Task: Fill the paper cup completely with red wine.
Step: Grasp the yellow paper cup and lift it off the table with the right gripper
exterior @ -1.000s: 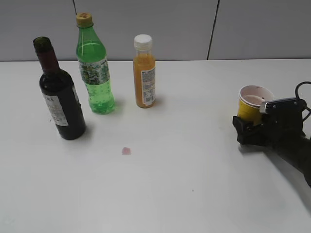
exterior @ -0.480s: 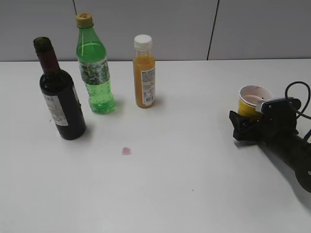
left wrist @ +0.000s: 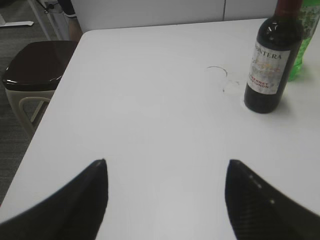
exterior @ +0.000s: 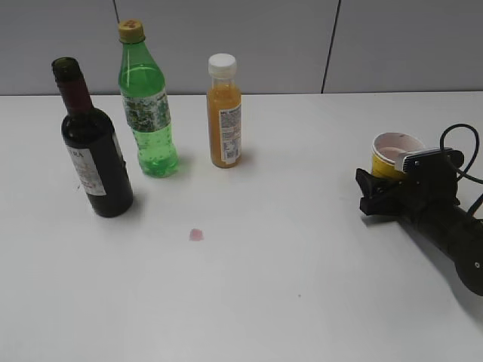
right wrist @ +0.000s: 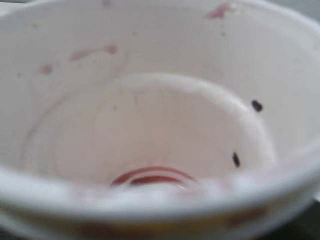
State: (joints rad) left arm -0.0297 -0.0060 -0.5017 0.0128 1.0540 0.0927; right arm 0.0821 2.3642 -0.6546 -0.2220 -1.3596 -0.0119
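Observation:
The yellow paper cup (exterior: 388,160) stands at the right of the table, with only a thin red trace at the bottom of its pinkish stained inside (right wrist: 150,135). My right gripper (exterior: 379,190) is closing around its lower part; the near finger hides the cup's base and the cup fills the right wrist view. The dark red wine bottle (exterior: 92,158) stands open at the far left and also shows in the left wrist view (left wrist: 270,65). My left gripper (left wrist: 165,167) is open and empty over bare table, well short of the bottle. It is out of the exterior view.
A bright green plastic bottle (exterior: 147,113) and an orange juice bottle (exterior: 224,117) stand behind and right of the wine bottle. A small pink spot (exterior: 196,234) lies mid-table. A dark stool (left wrist: 35,65) stands off the table's left edge.
My right gripper has slid a little left and farther around the paper cup, then nearly stopped. The bottles have not moved.

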